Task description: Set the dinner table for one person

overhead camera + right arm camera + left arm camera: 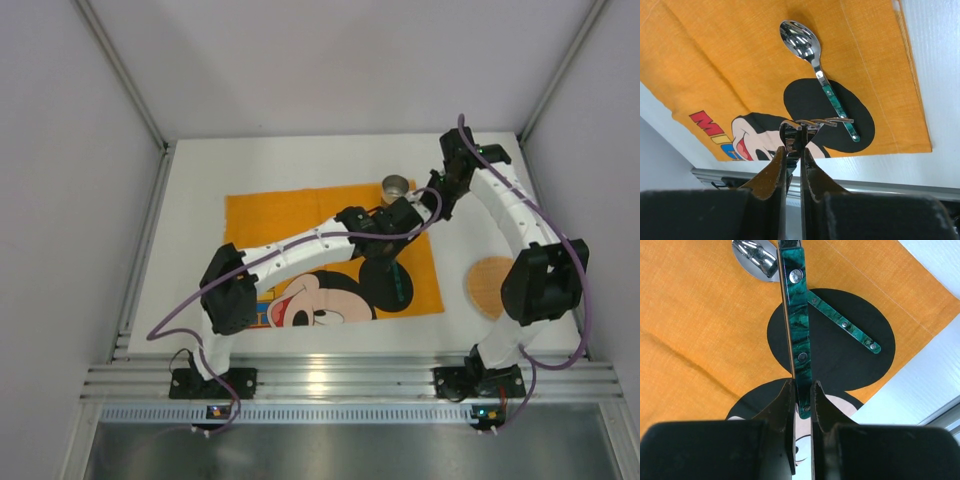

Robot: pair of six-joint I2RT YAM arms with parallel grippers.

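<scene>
The white dinner table (190, 200) carries an orange Mickey Mouse cloth (290, 215). A spoon (401, 287) with a green handle lies on the cloth's black ear; it also shows in the left wrist view (845, 322) and the right wrist view (805, 42). My left gripper (801, 385) is shut on the end of a green riveted cutlery handle (799, 325), held above the cloth. My right gripper (792, 150) is shut on the neck of a fork (815, 122), tines pointing right. Both grippers meet above the cloth's far right corner (420, 205). I cannot tell whether they hold the same piece.
A small metal cup (396, 185) stands at the cloth's far edge, just behind the grippers. A round wooden disc (488, 285) lies on the table to the right of the cloth, partly under the right arm. Grey walls close in the table.
</scene>
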